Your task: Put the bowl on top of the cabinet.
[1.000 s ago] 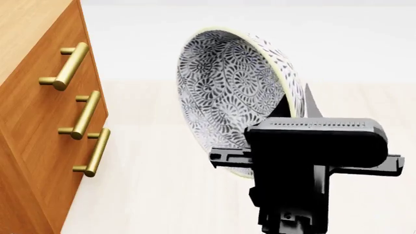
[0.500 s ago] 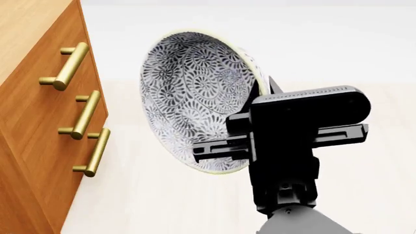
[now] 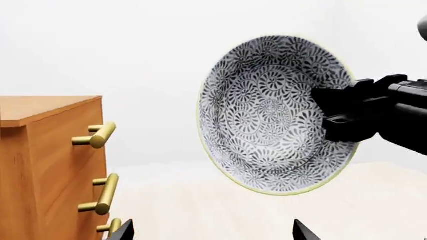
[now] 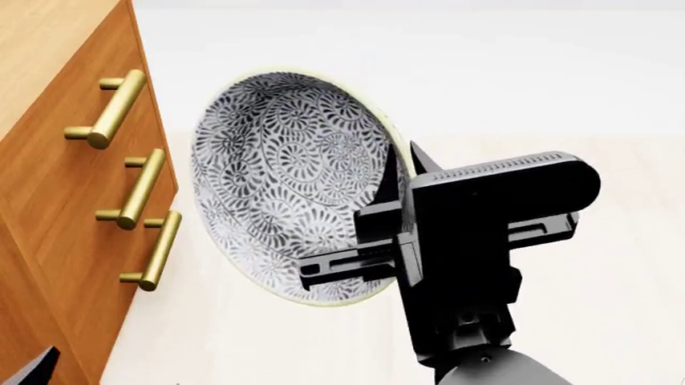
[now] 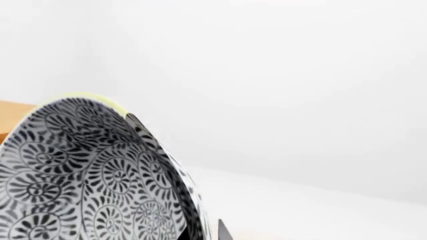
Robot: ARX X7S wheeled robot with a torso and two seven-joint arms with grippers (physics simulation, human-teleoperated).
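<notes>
Right end effector [image 4: 394, 210] pinches tilted bowl [image 4: 281, 180] aloft.

Bowl [image 4: 278, 176] — grey-black floral lace; cabinet [image 4: 64, 216] — orange-brown.

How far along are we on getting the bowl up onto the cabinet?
Done: the right gripper is shut on the bowl, pinching its rim, and holds it in the air, tilted on edge. In hand: the carry, with the bowl level with the cabinet drawer fronts. Left: bring it over the cabinet top, level it, set it down, release.
</notes>
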